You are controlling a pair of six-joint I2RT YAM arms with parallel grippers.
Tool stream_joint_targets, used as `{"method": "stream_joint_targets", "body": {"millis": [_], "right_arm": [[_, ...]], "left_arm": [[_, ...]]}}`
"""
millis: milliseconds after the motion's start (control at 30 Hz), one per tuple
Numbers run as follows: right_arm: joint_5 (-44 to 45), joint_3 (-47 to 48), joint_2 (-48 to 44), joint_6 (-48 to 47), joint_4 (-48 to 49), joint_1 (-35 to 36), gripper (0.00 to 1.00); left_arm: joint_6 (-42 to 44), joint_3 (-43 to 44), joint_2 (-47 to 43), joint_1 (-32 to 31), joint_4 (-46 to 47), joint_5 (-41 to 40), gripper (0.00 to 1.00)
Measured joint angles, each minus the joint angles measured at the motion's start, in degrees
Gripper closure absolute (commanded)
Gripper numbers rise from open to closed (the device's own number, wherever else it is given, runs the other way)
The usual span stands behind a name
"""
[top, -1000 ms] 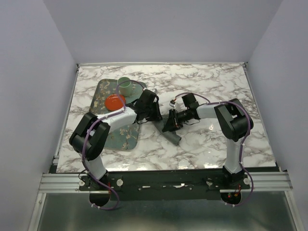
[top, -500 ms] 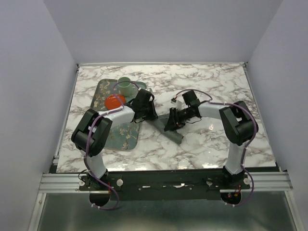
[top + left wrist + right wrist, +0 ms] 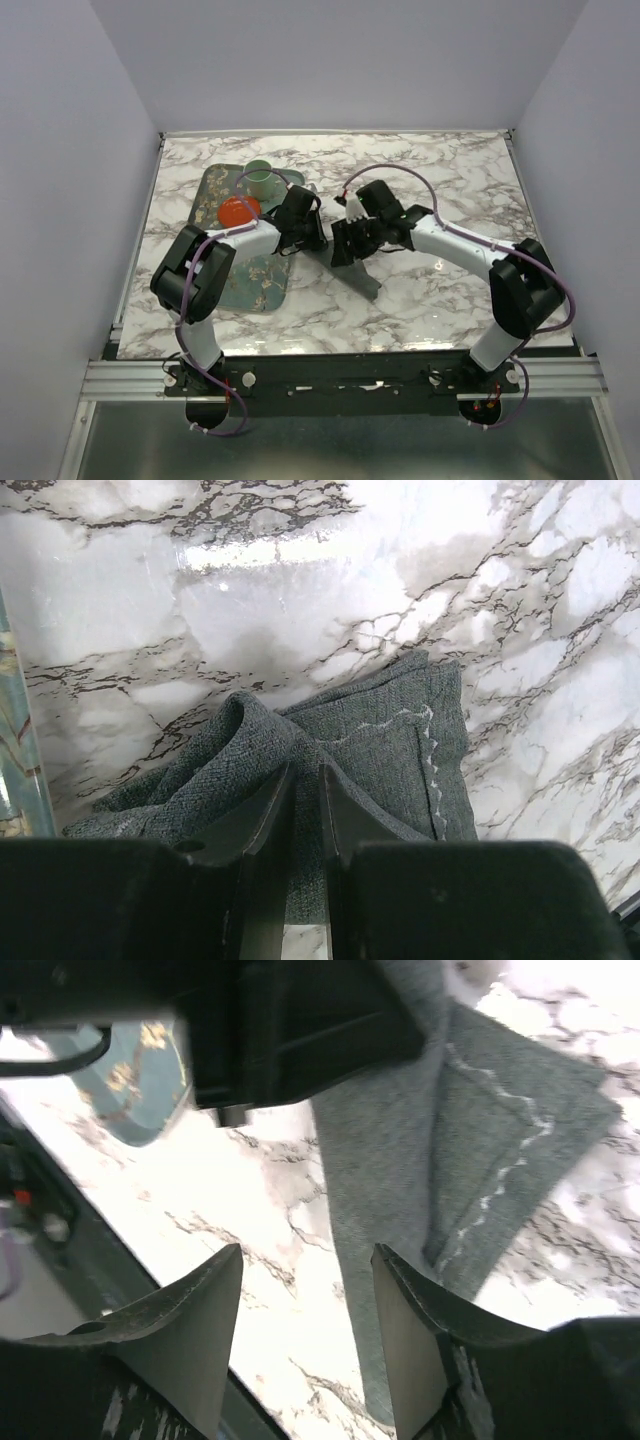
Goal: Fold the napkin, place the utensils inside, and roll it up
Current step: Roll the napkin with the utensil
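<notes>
Far left: green floral tray (image 3: 255,283) holding a green cup (image 3: 262,180) and a red bowl (image 3: 238,211). Neither is involved in this step.

Left gripper (image 3: 305,775): at the tray's right edge, fingers pressed almost together, with a raised ridge of the napkin (image 3: 380,750) pinched between them. The cloth bunches up toward the jaws.

Napkin: on the marble table (image 3: 450,180), just right of the tray. It is already doubled into a narrow strip running toward the near right. The hemmed corner lies flat and the stitching shows.

Utensils: not visible in any view. Cannot tell whether they lie under the fold.

Right gripper (image 3: 308,1250): jaws spread wide and holding nothing. It hovers above the strip, just beside the left gripper.

Step in hand, by my reading: tidying the fold before loading or rolling.

To do it well:
- Keep the left pinch low and pull gently so the ridge flattens rather than drags the strip.
- Bring the right fingers down on the free hemmed end to anchor it.
- Line up the edges before letting go.

Risk: the two wrists are crowded and could collide.
</notes>
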Motion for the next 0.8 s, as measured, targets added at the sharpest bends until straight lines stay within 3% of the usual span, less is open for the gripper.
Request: {"method": "stream_joint_targets", "body": {"millis": [200,367,800], "right_arm": [[11.96,-0.02,0.17,-2.05,-0.59,8.11,0.4],[18.67,-0.02,1.7,-3.72,-0.52,10.1,0.41],[25.05,-1.79,5.2,-5.84,2.23,11.98,0.37]], "left_arm": [[0.0,0.0,0.48,0.07,0.48,0.0,0.76],[0.0,0.04,0.9,0.07,0.94,0.04,0.76],[0.02,1.88,2.67,0.09,0.59,0.37,0.75]]}}
